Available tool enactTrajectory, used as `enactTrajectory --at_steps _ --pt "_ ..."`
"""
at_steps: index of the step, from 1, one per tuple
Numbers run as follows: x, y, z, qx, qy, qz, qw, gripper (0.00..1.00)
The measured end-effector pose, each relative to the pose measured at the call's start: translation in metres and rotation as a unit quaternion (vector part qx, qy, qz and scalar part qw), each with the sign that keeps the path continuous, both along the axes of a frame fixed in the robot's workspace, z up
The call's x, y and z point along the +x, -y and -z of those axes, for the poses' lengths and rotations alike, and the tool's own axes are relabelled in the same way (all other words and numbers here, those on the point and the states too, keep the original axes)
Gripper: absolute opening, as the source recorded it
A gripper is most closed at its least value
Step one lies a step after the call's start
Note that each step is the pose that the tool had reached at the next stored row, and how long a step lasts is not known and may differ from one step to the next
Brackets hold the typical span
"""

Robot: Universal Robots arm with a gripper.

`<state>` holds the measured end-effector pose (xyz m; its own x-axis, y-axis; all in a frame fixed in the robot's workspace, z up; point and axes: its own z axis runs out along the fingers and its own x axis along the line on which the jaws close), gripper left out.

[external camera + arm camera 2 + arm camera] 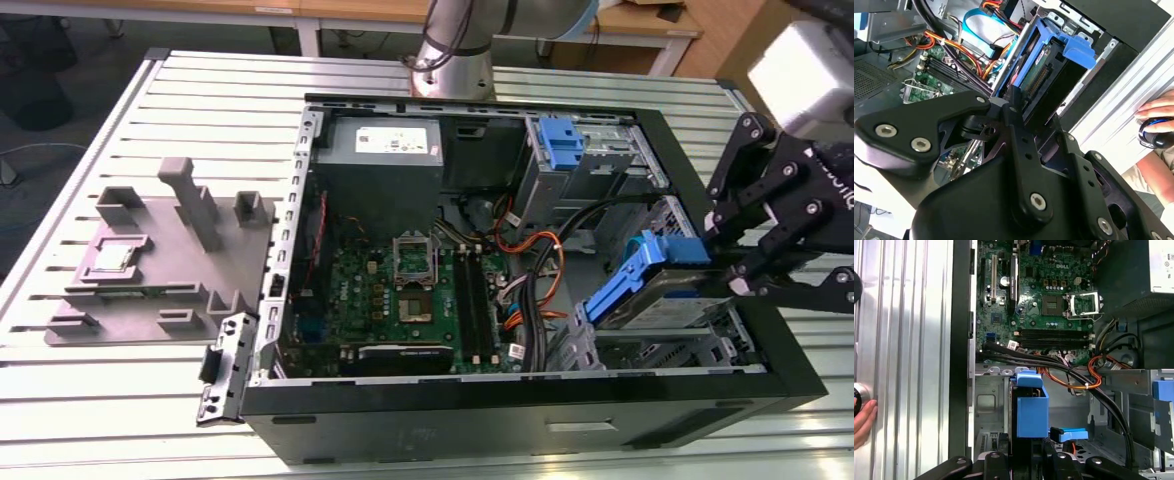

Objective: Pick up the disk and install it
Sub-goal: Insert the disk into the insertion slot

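The disk [638, 287] is a flat drive in a blue plastic carrier. It hangs tilted over the metal drive bay [674, 318] on the exterior view's right side of the open computer case [534, 385], its lower end down at the bay. My black gripper [727, 262] is shut on the disk's upper end, by the carrier's blue tab. In the second wrist view the disk [1050, 65] runs away from the gripper [1036, 120] toward the case's inside. In the first wrist view the blue carrier [1031, 410] stands just above the gripper [1026, 460].
Inside the case are the green motherboard [400, 290], a grey power-supply box [387, 150], a blue bracket on a grey cage [567, 145] and orange and black cables [534, 250]. A grey fixture plate [147, 250] lies to the exterior view's left. A person's hand [1160, 112] rests on the table.
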<state>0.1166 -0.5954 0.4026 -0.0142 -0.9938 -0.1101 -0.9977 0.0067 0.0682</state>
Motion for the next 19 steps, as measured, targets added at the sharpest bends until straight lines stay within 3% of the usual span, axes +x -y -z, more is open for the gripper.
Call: enactTrajectory --at_steps 8,15,16,19 --pt "0.0000 0.0000 0.0134 -0.0001 -0.0001 0.000 1.0000 0.35" --pt "0.0000 0.0001 0.0137 0.0000 0.0000 0.000 1.0000 0.36" --pt "0.0001 0.0000 0.0137 0.0000 0.0000 0.000 1.0000 0.42" --pt "0.0000 0.0000 0.0135 -0.0002 0.0000 0.000 1.0000 0.42"
